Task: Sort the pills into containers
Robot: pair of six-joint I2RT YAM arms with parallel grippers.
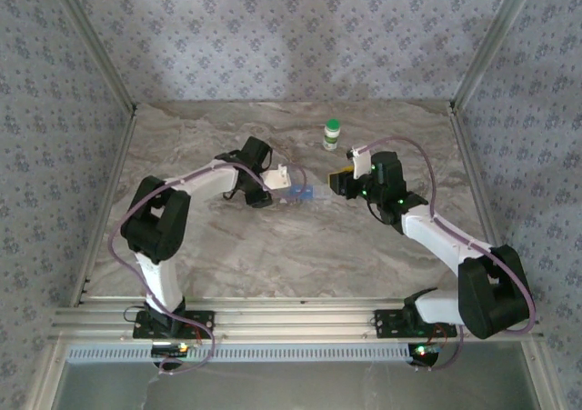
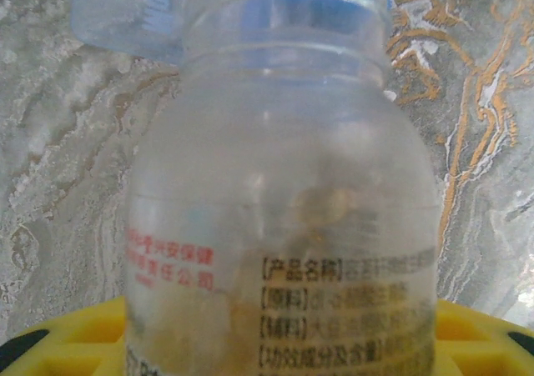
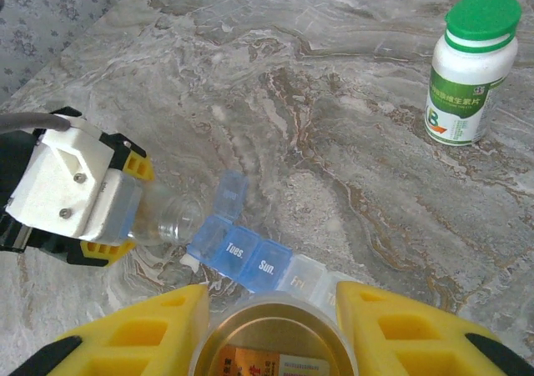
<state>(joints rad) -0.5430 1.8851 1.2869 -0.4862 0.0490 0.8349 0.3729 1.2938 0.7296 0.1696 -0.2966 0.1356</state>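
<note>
Because the left gripper [image 3: 125, 213] holds the clear bottle [image 3: 167, 218] almost flat, with its mouth at the one open compartment of the blue pill box [image 3: 250, 263], the main risk I see from here is a spill. In the left wrist view the bottle sits between the yellow fingers [image 2: 480, 334], so the jaws are closed on its body at a middle width. The pills [image 2: 321, 208] inside show only as a pale brownish lump through the cloudy plastic, and I cannot count them. If the bottle tips more, or tips fast, several can come out together and roll over the low walls onto the marble table [image 3: 334, 126]. The pill box lies in the middle of the table, between the two grippers, and nothing holds it down, so a push from the bottle mouth could slide it or shut the raised lid [image 3: 229, 197]. A small white thing [image 3: 189, 262] lies just beside the corner of the box. It may be a pill outside, but I cannot be sure. The right gripper [image 3: 271, 301] is clamped on a round gold cap with a clear rim, very near the other end of the box, and if it comes lower it can knock the box. The green-capped bottle [image 3: 471, 67] stands upright, well apart, and seems safe.
</note>
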